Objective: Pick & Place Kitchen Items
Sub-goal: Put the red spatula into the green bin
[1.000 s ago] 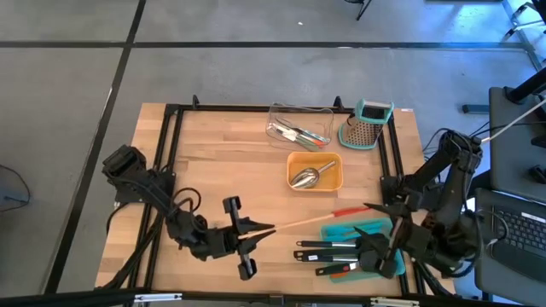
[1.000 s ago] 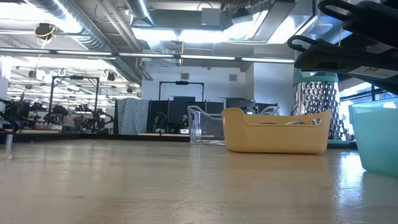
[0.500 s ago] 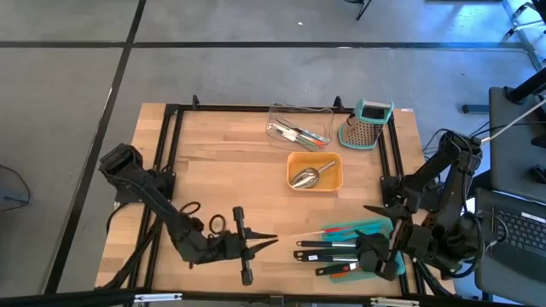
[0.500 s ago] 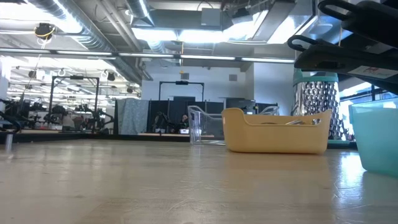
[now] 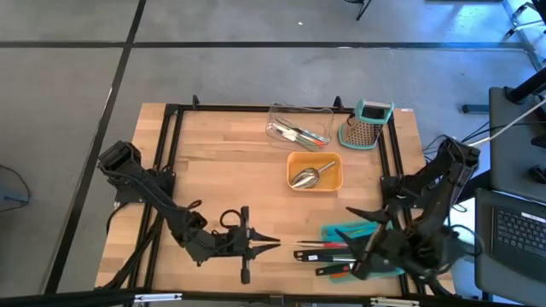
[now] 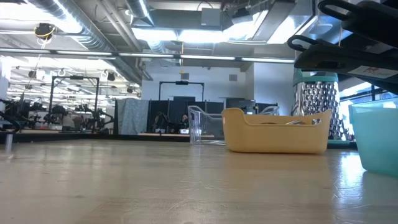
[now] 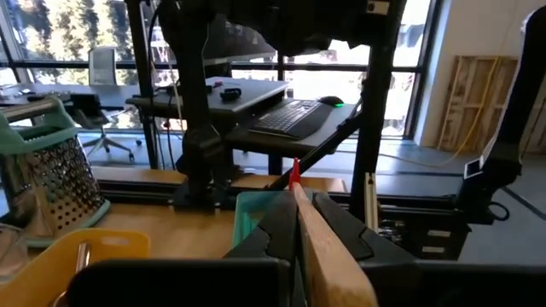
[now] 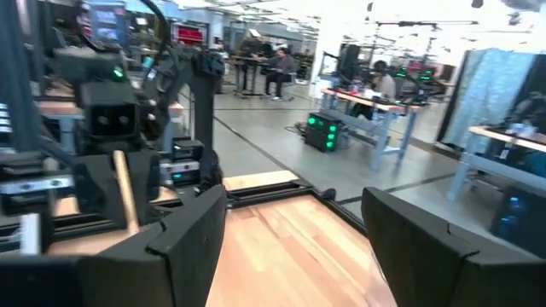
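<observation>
Left gripper (image 5: pixel 263 244) is clamped on a wooden-handled utensil (image 7: pixel 328 256); the left wrist view shows the handle running out between both fingers to a red head (image 7: pixel 295 173). The left arm reaches from the table's left edge, high above the near half of the wooden table (image 5: pixel 222 170), with the gripper pointing toward the right side.

Right gripper (image 5: pixel 357 241) has its fingers (image 8: pixel 188 230) spread wide, with nothing between them. The right arm folds in from the table's right edge, and its gripper points left, above the teal tray (image 5: pixel 337 232) at the near right.

Containers, largest first:
- Teal tray: partly hidden by the right arm. Several black-handled utensils (image 5: pixel 324 254) lie at its left side, their handles extending out toward the left gripper. Something red shows among them, but its type cannot be told.
- Clear tray (image 5: pixel 299 126): at the far edge, holding a few slim utensils with steel, green and red parts.
- Orange tray (image 5: pixel 334 175): just in front of the clear tray, holding a steel scoop (image 5: pixel 303 176).

A steel box grater (image 5: pixel 367 128) with a teal top stands upright beside the clear tray, at the far right corner.
</observation>
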